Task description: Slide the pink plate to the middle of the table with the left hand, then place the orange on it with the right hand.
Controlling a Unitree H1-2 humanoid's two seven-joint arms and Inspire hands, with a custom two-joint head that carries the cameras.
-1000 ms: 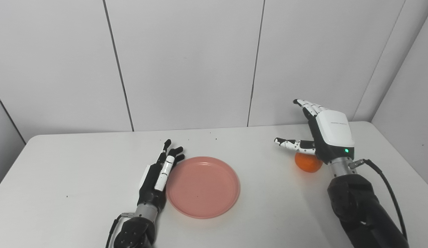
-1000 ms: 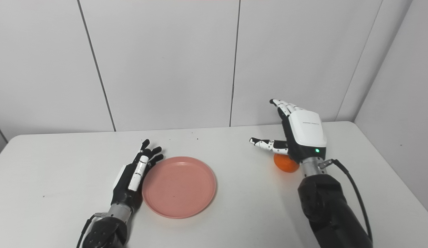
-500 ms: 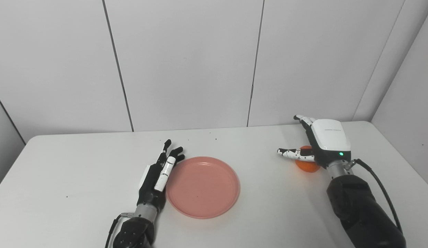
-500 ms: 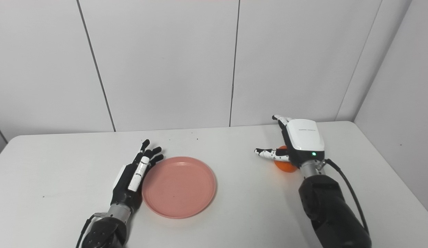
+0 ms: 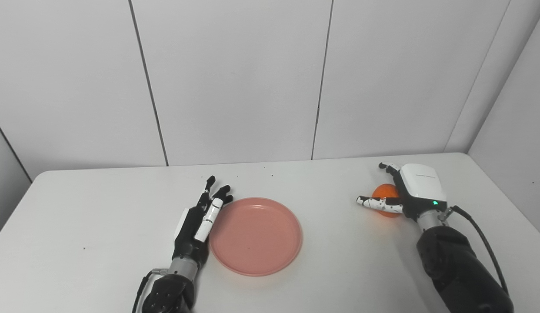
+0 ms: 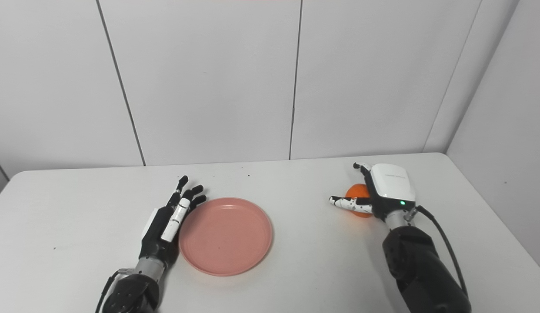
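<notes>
Right eye view: right hand cupped over orange (grasp unclear); left hand open.

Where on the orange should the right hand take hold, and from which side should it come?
Grip the orange around its widest middle, coming from above. It is round and rests on the table, so no side is flat. The right hand already sits over it, thumb across the near side, fingers at the far side.

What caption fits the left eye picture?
Right hand cups the orange; left hand rests beside the pink plate.
</notes>
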